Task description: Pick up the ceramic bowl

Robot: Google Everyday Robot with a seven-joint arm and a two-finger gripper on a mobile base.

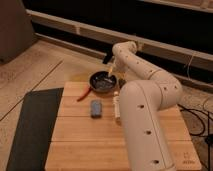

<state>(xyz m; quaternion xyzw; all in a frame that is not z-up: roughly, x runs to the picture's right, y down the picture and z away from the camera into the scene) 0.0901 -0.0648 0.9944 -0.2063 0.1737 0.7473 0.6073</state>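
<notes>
The ceramic bowl (101, 82) is dark, glossy and shallow. It sits on the far part of the wooden table (80, 135). My white arm curves up from the lower right, bends at the top and comes down behind the bowl. The gripper (111, 71) hangs just above the bowl's far right rim, open, with nothing in it. The bowl rests flat on the wood.
A thin red-orange stick (84, 94) lies at the bowl's left front. A small blue-grey block (95, 108) lies on the boards in front of the bowl, and a pale upright item (117, 107) stands beside my arm. A dark mat (32, 125) borders the table's left side.
</notes>
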